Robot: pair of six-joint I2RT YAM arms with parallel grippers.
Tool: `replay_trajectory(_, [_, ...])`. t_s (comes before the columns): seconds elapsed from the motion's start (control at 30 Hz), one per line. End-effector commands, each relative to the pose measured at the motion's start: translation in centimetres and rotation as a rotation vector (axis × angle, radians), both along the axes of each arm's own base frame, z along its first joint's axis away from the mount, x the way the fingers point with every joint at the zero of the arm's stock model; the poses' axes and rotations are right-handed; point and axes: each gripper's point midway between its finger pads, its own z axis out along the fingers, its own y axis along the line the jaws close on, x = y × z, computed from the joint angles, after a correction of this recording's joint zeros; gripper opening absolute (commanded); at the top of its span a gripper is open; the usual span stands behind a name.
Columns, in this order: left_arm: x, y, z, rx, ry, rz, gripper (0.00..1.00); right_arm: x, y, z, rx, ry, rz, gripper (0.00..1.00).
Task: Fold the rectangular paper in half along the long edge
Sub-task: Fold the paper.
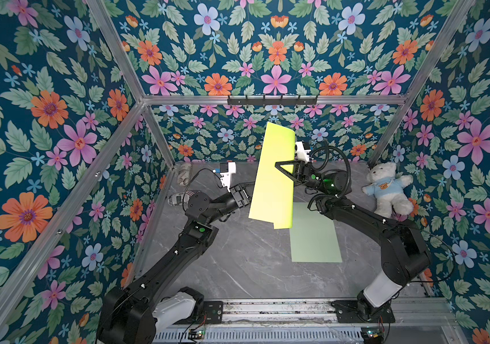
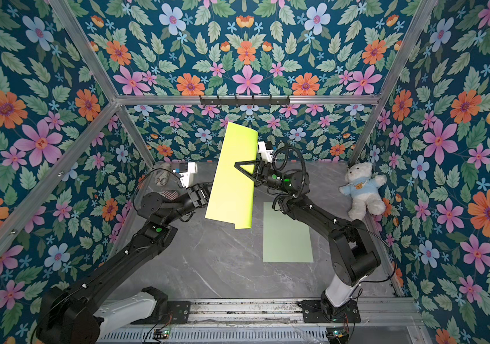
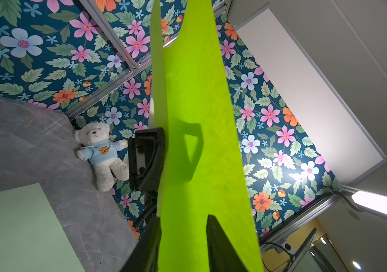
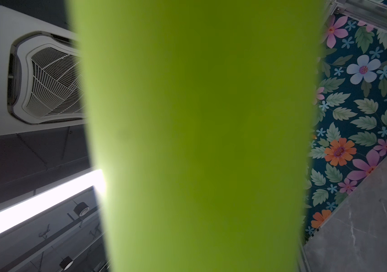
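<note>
While the yellow-green paper hangs clear of the tabletop, it stands steeply between the two sets of jaws, long axis running crosswise to both. Right jaws: set over one long edge at about mid-length, pinching the sheet. One triangular finger lies on the face turned up in both top views, and its partner shows against the other face in the left wrist view. Left jaws: at the opposite long edge, nearer the sheet's lower end, one finger on either side of it. Whether they grip or only flank it cannot be told. Sheet is already bent lengthwise: a second layer peeps out, offset, at the lower end, and the upper end curls over. Judgement: long edges not yet matched, crease not set. Next move turns on levelling those edges, and the left jaws sit nearer the offset corner. Pale green sheet lies flat below the right jaws; teddy bear well apart to the right of them.
</note>
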Motion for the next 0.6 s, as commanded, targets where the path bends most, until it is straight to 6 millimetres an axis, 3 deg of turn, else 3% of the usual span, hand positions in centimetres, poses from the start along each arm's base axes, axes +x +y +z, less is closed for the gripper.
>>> replay_trajectory(0.0, [0.1, -0.3, -0.2, 0.027, -0.009, 0.007, 0.37, 0.3, 0.0, 0.6, 0.008, -0.019, -0.020, 0.41])
replay_trajectory(0.27, [1.0, -1.3, -2.9, 0.105, 0.045, 0.016, 0.38, 0.4, 0.1, 0.8, -0.001, -0.022, -0.025, 0.42])
replay_trajectory(0.57, [0.5, -2.8, -2.7, 0.118, 0.030, -0.016, 0.41, 0.8, 0.4, 0.1, -0.026, -0.014, -0.042, 0.43])
